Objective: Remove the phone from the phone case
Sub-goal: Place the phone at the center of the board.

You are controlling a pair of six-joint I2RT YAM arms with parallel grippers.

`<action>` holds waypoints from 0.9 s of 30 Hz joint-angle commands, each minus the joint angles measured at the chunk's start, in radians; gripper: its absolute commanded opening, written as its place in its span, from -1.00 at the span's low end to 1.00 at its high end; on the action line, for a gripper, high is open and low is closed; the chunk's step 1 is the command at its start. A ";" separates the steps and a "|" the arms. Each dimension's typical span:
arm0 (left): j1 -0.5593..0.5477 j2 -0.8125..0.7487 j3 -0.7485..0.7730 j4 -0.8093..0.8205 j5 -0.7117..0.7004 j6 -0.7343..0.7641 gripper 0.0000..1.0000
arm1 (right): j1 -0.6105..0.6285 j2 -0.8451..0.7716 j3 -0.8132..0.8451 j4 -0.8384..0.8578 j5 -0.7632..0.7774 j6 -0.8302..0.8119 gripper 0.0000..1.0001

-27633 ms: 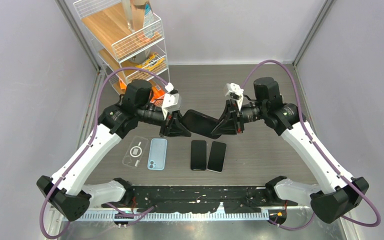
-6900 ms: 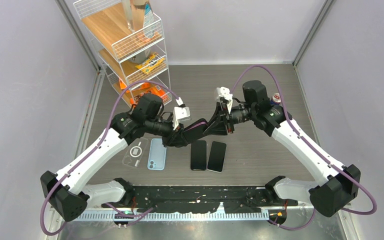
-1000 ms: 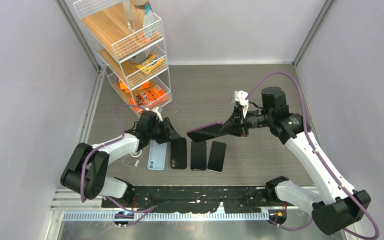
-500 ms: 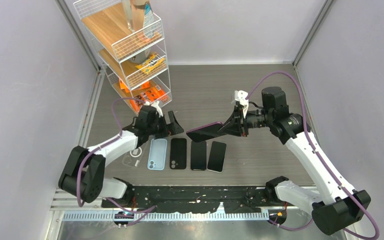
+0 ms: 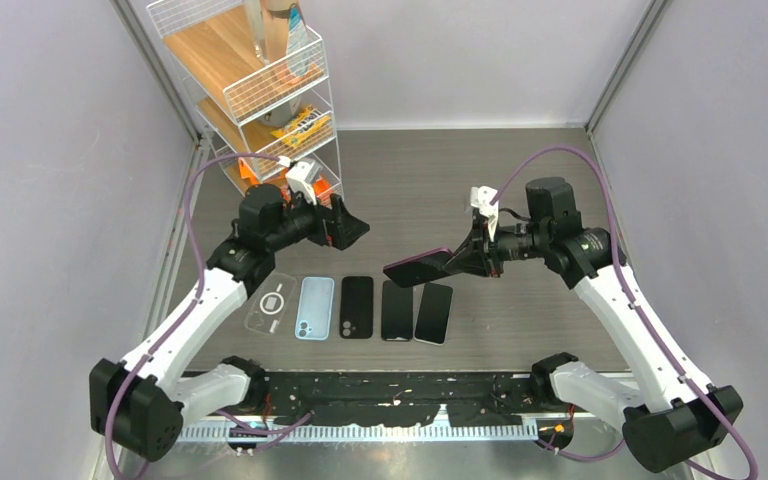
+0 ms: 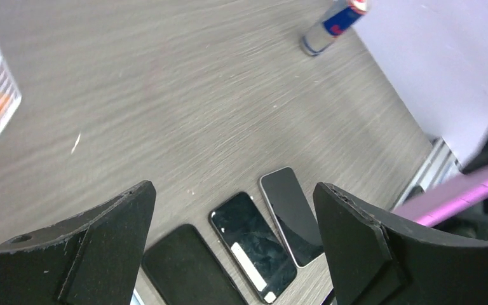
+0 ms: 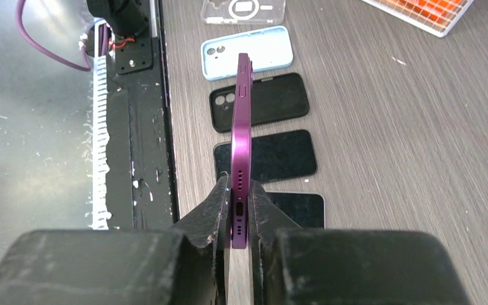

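Top external view: right pincer (image 5: 457, 262) is clamped on the purple phone (image 5: 418, 268) and holds it in the air, off the bench (image 5: 430, 170), above the far ends of the two dark phones. The phone is out of its case and points left from the pincer. Right wrist view shows it edge-on, with both fingers (image 7: 214, 206) pressed flat on its two faces at the port end; the rest sticks out free.

Left pincer (image 5: 358, 228) is raised above the bench, far of the row, near the rack (image 5: 260, 100). Left wrist view: jaws wide apart, nothing between them, touching nothing.

Row on the bench, near side, left to right:
- clear case (image 5: 273, 303)
- blue case (image 5: 314, 307)
- black case (image 5: 357, 306), lying flat with its camera cutout at the near end, just beside the blue case
- left dark phone (image 5: 397, 309), screen up
- right dark phone (image 5: 434, 312), slightly angled, close against the left one

All five lie flat and neither pincer touches them.

A can (image 6: 332, 19) stands far right on the bench, well apart from the row; it shows only in the left wrist view.
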 commanded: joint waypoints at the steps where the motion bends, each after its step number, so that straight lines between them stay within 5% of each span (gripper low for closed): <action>1: 0.001 -0.049 0.061 -0.025 0.183 0.154 0.93 | -0.006 -0.029 0.062 -0.071 0.015 -0.073 -0.90; 12: -0.100 -0.062 0.151 -0.145 0.426 0.386 0.83 | -0.008 -0.009 0.132 -0.302 0.071 -0.212 -0.89; 27: -0.202 -0.037 0.124 -0.190 0.433 0.499 0.80 | -0.040 0.129 0.195 -0.700 0.260 -0.458 -0.89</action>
